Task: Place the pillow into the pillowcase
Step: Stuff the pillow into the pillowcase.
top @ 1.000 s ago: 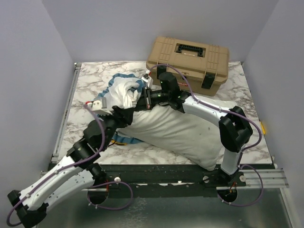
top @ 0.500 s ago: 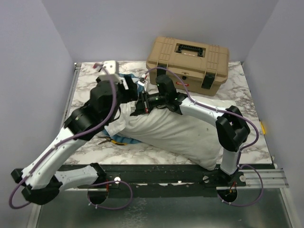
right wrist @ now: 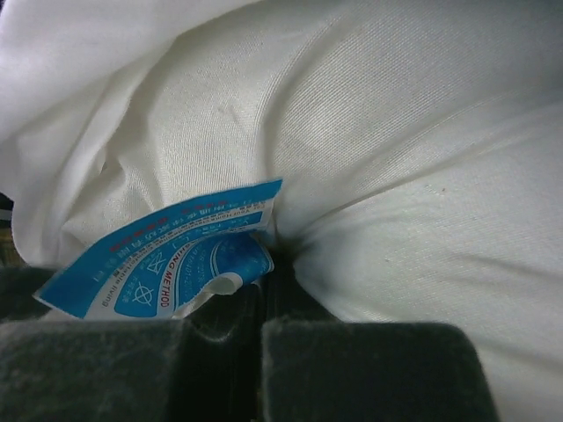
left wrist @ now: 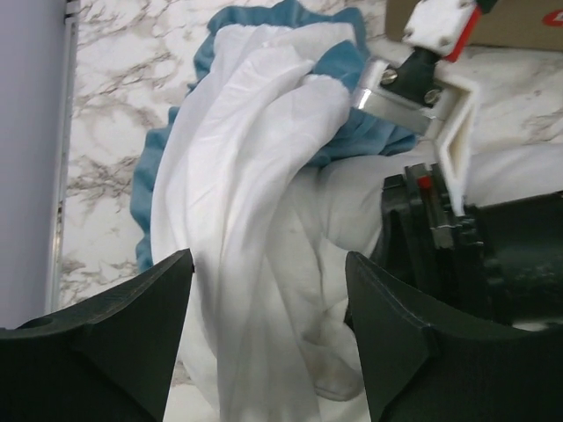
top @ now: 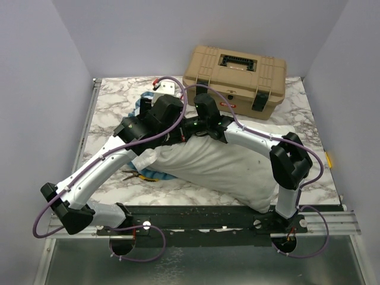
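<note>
In front of the tan box (top: 234,71), the left arm (top: 113,160) hides most of the pillowcase (left wrist: 237,176) from above. Wrist views show left fingers (left wrist: 106,343) wide, empty; right fingers (right wrist: 369,369) pinching the pillow (top: 219,166) by a blue tag (right wrist: 176,255).

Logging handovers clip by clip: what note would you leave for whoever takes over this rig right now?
Left gripper: open, above the bunched pillowcase, holding nothing.
Right gripper: shut on the pillow beside its blue label.
Pillow lies across the table, almost all bare; pillowcase crumpled at its far-left end.
Done: little, if anything, inside.
To do: open the pillowcase and pull it over the pillow.
</note>
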Robot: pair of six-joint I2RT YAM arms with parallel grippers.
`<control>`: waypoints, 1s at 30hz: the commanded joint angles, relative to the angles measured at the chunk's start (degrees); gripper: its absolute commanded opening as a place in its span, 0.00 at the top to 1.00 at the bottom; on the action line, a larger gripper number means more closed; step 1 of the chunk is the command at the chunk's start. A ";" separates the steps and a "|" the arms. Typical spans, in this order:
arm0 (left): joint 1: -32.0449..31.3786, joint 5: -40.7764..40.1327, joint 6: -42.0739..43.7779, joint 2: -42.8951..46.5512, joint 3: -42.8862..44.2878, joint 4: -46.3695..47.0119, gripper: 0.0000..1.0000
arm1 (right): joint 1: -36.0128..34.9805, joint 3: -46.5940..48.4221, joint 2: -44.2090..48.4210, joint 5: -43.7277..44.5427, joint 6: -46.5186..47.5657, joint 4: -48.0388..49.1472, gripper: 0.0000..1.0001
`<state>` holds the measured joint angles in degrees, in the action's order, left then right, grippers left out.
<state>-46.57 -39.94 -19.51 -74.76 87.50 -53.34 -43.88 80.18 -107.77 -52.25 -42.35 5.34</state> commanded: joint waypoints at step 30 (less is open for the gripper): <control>18.20 1.43 4.16 14.47 -3.02 13.19 0.85 | -1.92 0.05 6.98 12.03 24.41 -36.66 1.00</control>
<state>-30.96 -26.30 -17.02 -62.96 81.30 -49.06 -45.91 85.34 -99.74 -42.65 -25.23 -11.03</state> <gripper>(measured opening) 0.038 0.012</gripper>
